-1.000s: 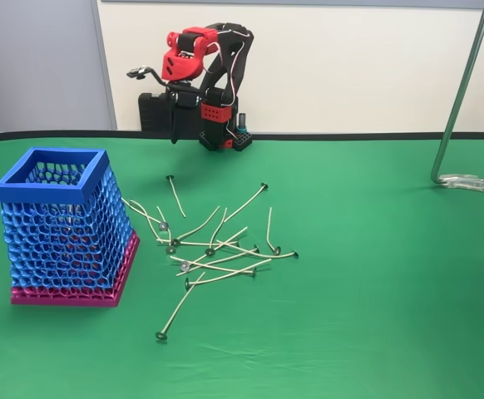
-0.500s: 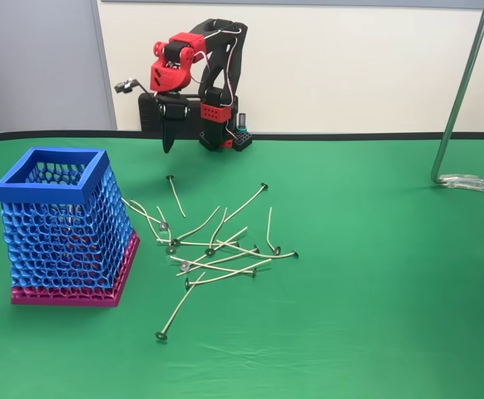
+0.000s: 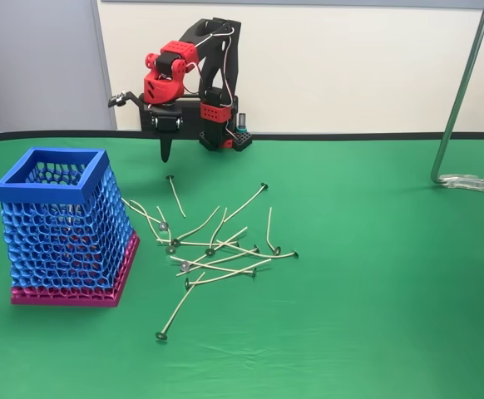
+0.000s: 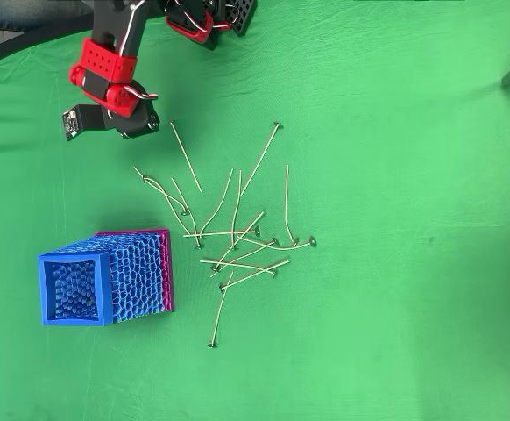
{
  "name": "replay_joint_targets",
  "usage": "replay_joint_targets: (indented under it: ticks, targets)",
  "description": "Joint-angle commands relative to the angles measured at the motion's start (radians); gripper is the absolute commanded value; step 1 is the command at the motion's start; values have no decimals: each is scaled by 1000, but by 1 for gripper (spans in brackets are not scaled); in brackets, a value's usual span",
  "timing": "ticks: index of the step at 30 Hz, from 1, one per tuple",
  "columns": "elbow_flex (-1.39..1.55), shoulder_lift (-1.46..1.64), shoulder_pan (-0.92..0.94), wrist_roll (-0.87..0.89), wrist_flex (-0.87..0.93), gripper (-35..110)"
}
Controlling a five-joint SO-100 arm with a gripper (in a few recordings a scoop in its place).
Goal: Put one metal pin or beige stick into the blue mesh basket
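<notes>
Blue mesh basket (image 3: 63,223) stands upright, interior apparently empty; beige sticks (image 3: 213,245) lie scattered beside it. Gripper (image 3: 165,150) closed, holding nothing.

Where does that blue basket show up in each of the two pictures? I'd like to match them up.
Fixed view: the blue basket stands at the left, left of the scattered sticks.
Overhead view: the blue basket sits at the lower left, seen from above, again left of the sticks.
Shared landmark: the pile of sticks on the green cloth beside it.
</notes>
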Motion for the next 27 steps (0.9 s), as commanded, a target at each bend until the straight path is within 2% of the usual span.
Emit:
replay_joint_targets:
  ticks: [1, 5, 13, 27]
  targets:
    - [-44, -12, -9, 14, -5, 1]
    - [-12, -25, -12, 17, -35, 1]
    - [54, -25, -12, 26, -74, 14]
    - [103, -43, -6, 31, -95, 13]
